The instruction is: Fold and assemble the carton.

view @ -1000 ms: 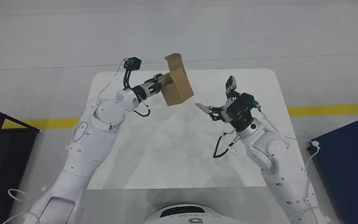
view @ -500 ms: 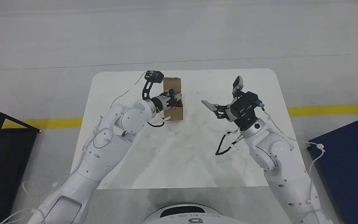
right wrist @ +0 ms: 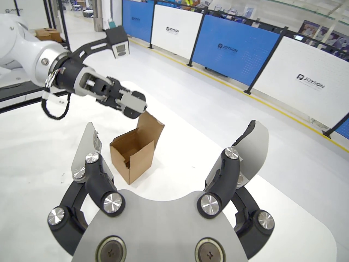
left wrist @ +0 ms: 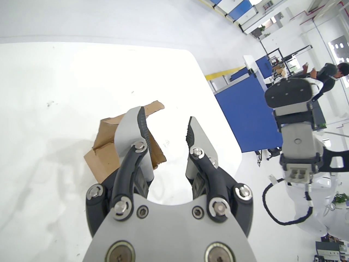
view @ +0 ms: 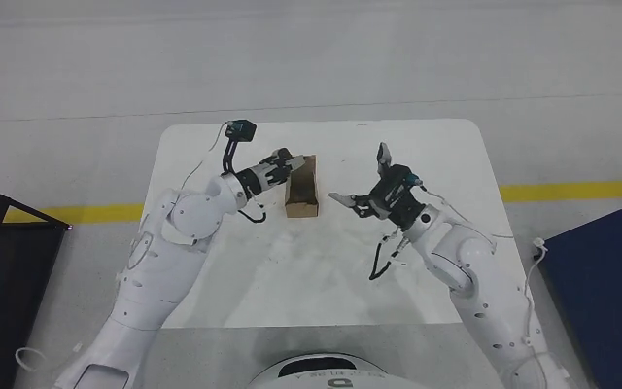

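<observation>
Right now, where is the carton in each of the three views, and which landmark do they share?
Top view: carton on the white table, beside the left hand.
Left wrist view: carton partly behind one finger of the left hand.
Right wrist view: carton standing open beyond the right hand, left hand near its raised flap.
Shared landmark: the left hand by the carton.

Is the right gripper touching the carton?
Apart. The top view shows bare table between the right gripper and the carton.
</observation>
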You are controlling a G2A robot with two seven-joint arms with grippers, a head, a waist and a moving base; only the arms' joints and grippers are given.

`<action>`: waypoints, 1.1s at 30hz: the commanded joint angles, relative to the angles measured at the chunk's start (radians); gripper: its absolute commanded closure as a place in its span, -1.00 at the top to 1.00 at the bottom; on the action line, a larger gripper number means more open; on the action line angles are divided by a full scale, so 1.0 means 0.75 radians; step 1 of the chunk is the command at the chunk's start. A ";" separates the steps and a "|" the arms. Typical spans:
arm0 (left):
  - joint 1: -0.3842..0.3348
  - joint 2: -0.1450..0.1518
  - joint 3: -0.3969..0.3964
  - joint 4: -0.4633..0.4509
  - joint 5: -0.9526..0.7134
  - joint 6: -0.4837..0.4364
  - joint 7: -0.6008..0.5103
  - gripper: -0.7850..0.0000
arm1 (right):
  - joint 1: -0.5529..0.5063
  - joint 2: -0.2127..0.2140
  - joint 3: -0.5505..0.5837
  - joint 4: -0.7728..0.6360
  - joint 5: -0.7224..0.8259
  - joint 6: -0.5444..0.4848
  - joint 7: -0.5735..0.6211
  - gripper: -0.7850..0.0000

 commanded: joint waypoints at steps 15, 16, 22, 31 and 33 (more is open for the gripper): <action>0.038 0.015 0.004 0.203 0.067 -0.078 -0.074 0.65 | 0.191 -0.023 -0.115 0.218 0.127 0.032 0.284 1.00; 0.021 0.012 0.019 0.238 0.069 -0.098 -0.059 0.62 | 0.191 -0.023 -0.115 0.218 0.127 0.032 0.284 1.00; -0.078 -0.010 0.115 0.383 0.051 -0.201 -0.023 0.53 | 0.191 -0.023 -0.115 0.218 0.127 0.032 0.284 1.00; -0.186 -0.048 0.260 0.502 0.003 -0.283 -0.039 0.07 | 0.191 -0.023 -0.115 0.218 0.127 0.032 0.284 1.00; -0.198 -0.054 0.282 0.514 0.001 -0.309 -0.040 0.09 | 0.191 -0.023 -0.115 0.218 0.127 0.032 0.284 1.00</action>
